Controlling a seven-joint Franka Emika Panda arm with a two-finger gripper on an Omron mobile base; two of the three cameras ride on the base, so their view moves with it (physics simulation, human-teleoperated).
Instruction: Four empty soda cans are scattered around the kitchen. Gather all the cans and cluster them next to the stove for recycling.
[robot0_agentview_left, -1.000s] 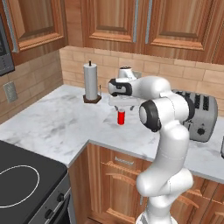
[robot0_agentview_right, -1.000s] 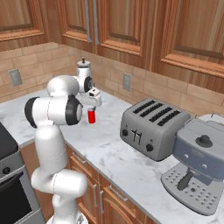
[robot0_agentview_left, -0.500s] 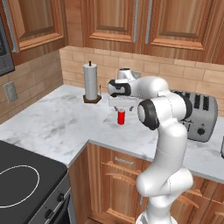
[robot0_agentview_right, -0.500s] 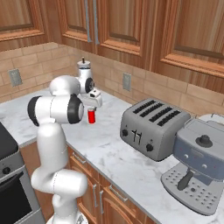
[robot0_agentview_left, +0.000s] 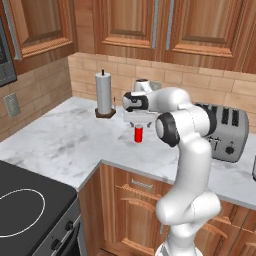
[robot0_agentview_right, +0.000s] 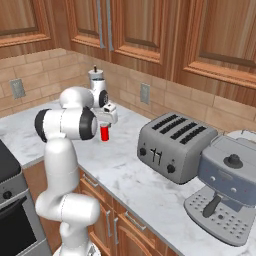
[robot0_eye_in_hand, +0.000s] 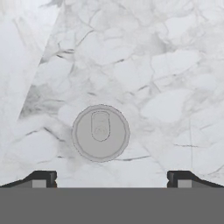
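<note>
In the left base view, the tool (robot0_agentview_left: 138, 123) hangs just above the red soda can (robot0_agentview_left: 138, 134), upright on the marble worktop (robot0_agentview_left: 65, 142) near a paper towel roll (robot0_agentview_left: 104, 93). In the right base view, the can stands left of the toaster (robot0_agentview_right: 171, 146). In the hand view, its silver top sits below and ahead of the wide-open fingertips (robot0_eye_in_hand: 42, 178), ungripped.

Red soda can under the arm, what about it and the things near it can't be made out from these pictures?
- Red soda can: left base view, its top sits just below the gripper; hand view shows the silver lid, not the sides.
- Can's base: right base view, too small to judge how it meets the counter.
- Stove: left base view, cut off by the left and bottom edges.
- Coffee machine: right base view, cut off by the right edge.
</note>
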